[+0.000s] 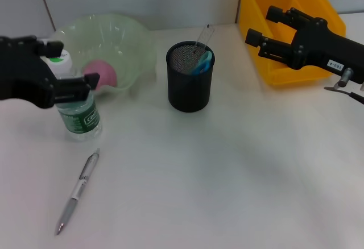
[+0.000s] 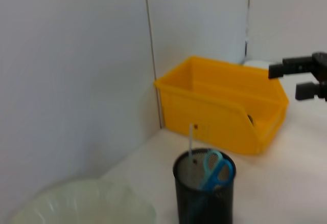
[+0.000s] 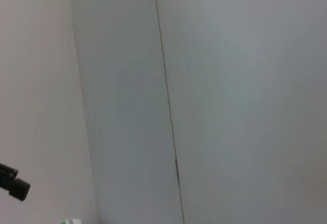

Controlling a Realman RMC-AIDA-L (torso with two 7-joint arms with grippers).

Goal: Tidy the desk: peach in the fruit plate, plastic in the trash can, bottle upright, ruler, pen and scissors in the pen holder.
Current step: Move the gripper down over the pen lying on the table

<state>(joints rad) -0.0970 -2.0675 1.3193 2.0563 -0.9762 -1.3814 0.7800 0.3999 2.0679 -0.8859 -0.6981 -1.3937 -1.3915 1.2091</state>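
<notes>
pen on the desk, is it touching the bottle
Apart. The head view shows bare table between the pen and the base of the upright bottle.

light: bright, even, diffuse | shadows: soft, faint beside pen holder (image 1: 190,77) | glare: none | blur: mild softness in left wrist view

The bottle (image 1: 78,114) wears a green label, its white lettering too blurred to read. A small white sticker (image 1: 335,64) on the right arm is likewise illegible.

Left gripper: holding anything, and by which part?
The left gripper straddles the upright bottle at its cap end, fingers either side; they are open and do not clamp it. The right gripper is open and empty over the yellow bin.
</notes>
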